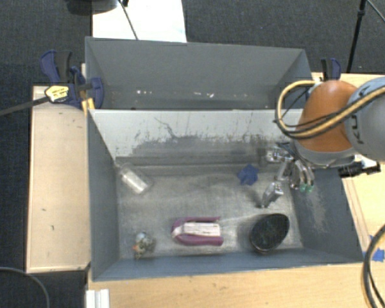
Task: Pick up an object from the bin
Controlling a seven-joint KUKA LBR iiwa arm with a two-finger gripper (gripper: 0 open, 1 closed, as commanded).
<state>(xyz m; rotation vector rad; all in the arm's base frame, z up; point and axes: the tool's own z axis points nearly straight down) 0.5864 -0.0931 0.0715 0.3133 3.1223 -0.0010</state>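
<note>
**Black round disc near the claw, nothing seen in its grip**

Your arm came in from the right of the camera view, with its orange cover above the bin's right wall and cables looped over it. You had the claw down over the right part of the grey metal bin, above bare floor. How wide it stood you could not tell from this angle, and you could see no object caught in it.

The black round disc lay near it, toward the front wall at the right end of the floor. A small blue scrap sat just to the claw's left, close to the back slope. The claw looked apart from both of them.

The rest was spread out, well away from your claw. A purple and white packet lay flat at the front, left of the disc. A small mottled lump sat in the front left corner, and a clear plastic piece rested farther back on the left side.
</note>
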